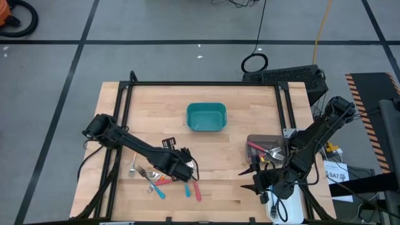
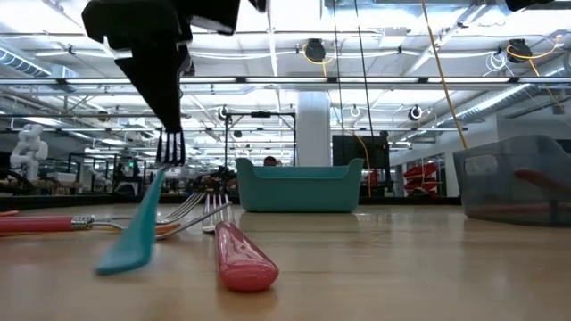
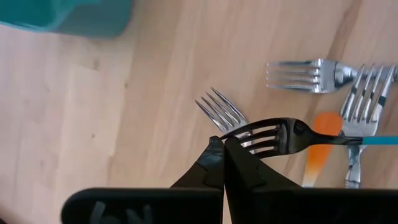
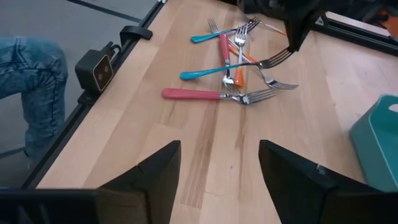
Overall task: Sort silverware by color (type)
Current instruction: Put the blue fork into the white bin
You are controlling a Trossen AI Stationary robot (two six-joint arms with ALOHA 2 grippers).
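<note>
Grey bin (image 2: 522,183) contents blurred; teal bin (image 3: 68,15) cut off by edge.

Overhead looks straight down, low looks level across; both wrist views share the forks (image 4: 233,68).

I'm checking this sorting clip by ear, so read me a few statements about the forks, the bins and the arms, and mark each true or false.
1. The left gripper is shut on a blue-handled fork, held by its tines. True.
2. The teal bin holds several forks. False: no forks show in it.
3. The right gripper has its fingers open and holds nothing. True.
4. All remaining forks have red handles. False: red, orange and blue handles lie in the pile.
5. The grey bin sits near the right arm. True.
</note>
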